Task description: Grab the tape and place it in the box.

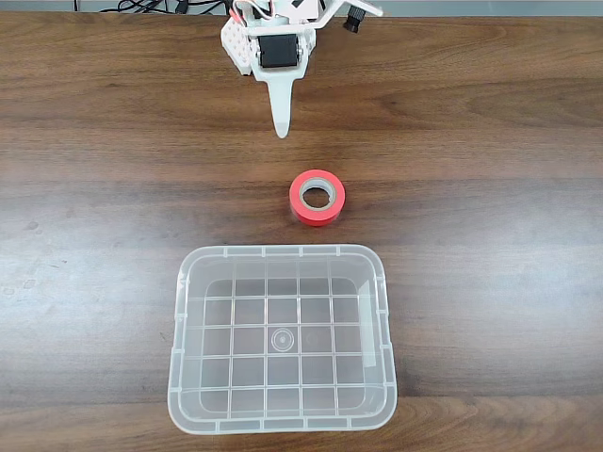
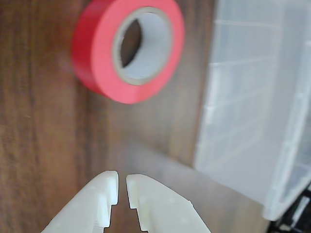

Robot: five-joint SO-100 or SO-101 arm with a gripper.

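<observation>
Dark wood-grain tabletop runs across the whole fixed view, with a few black cables bunched at the far edge around 11 o'clock. At 12 o'clock the white arm hangs over the table, its gripper pointing down toward the middle. From the wrist view the gripper comes in at 6 o'clock, its two pale fingers drawn nearly together with only a thin slit between the tips and nothing held in them.

Lying flat near the centre of the fixed view is the tape, a bright red-orange roll with a grey-tan core, its hole facing up. It sits between the gripper and the box, apart from both, a little toward 1 o'clock of the box's far rim. The wrist view puts the tape at about 11 o'clock, on bare wood.

Toward 6 o'clock in the fixed view sits the box, clear plastic with rounded corners and a grid bottom, holding nothing. In the wrist view the box takes up the 3 o'clock side, blurred.
</observation>
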